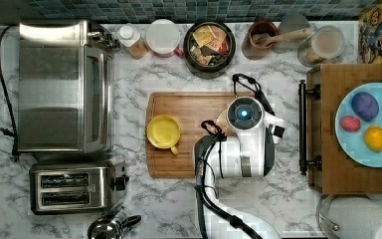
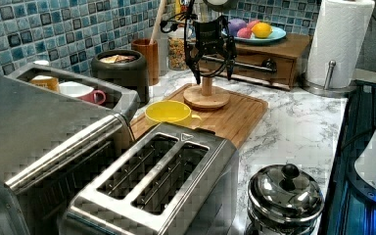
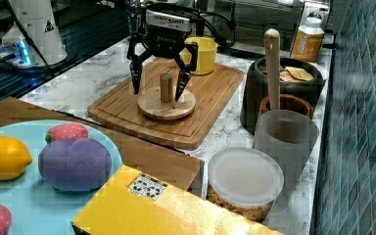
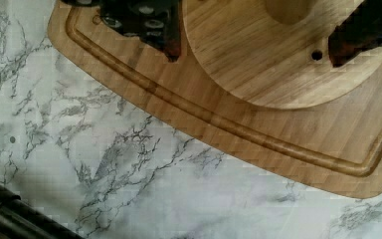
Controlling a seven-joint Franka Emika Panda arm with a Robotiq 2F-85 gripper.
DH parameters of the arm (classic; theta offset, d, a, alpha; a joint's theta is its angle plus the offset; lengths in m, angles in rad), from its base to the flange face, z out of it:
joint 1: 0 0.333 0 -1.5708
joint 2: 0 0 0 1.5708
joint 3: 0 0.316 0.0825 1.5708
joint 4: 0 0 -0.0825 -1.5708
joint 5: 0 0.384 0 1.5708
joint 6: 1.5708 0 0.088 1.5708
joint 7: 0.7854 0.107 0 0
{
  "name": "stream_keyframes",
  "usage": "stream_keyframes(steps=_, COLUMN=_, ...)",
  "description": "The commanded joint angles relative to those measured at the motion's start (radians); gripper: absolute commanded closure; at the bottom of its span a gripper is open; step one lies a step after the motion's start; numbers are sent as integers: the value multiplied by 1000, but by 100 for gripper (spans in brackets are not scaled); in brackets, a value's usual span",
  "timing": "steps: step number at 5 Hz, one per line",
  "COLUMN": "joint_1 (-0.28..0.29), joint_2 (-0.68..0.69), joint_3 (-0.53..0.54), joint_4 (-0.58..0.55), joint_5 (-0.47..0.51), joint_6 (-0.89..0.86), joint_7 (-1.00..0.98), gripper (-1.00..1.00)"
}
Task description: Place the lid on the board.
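Your right view shows the lid flat on the board, knob upright; the gripper straddles it, open, touching nothing.

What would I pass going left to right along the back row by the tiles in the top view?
Spice bottle → pink mug → black pot → brown holder with a spoon → clear container → cereal box.
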Motion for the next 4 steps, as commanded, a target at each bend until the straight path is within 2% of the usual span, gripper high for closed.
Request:
stream_keyframes(steps=1, joint_1=7, joint_2=-82, joint_3=13, joint_4=17, joint_5=-17, joint_6=77, joint_7=56, gripper=-100)
stream_keyframes(steps=4, joint_1=11, joint_2=-82, joint_3=9, joint_4=17, joint_5=-17, joint_6=77, joint_7=55, gripper=-100)
